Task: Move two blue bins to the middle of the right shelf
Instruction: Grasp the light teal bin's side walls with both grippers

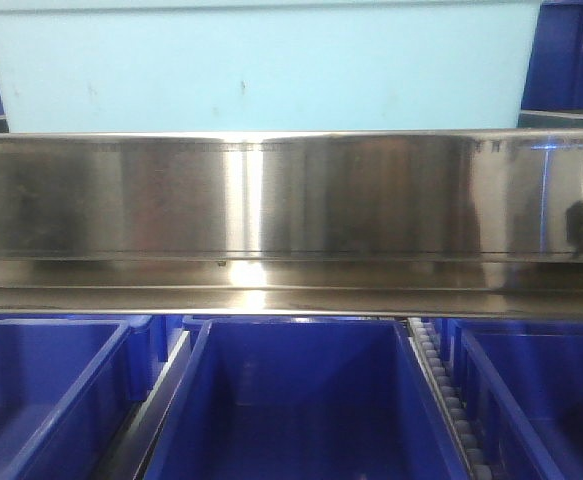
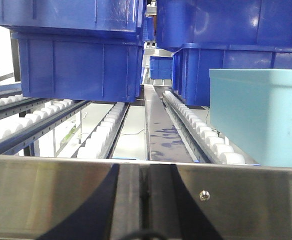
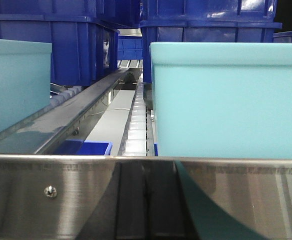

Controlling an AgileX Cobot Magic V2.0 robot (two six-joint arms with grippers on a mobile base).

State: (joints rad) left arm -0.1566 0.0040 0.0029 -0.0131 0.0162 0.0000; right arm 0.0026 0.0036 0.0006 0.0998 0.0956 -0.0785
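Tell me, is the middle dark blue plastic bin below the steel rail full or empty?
Empty, where visible: the dark blue plastic bin shows only bare walls.

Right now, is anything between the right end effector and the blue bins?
Yes. A light teal bin sits at the lane front, ahead of the stacked blue bins; the steel front rail crosses below. The end effector itself is out of view.

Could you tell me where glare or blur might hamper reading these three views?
Front-facing view: a bright vertical glare band on the steel rail. Left wrist view: dark reflections streak the front lip; white rollers look washed out. Right wrist view: evenly lit, turquoise bin mirrored in the metal edge.
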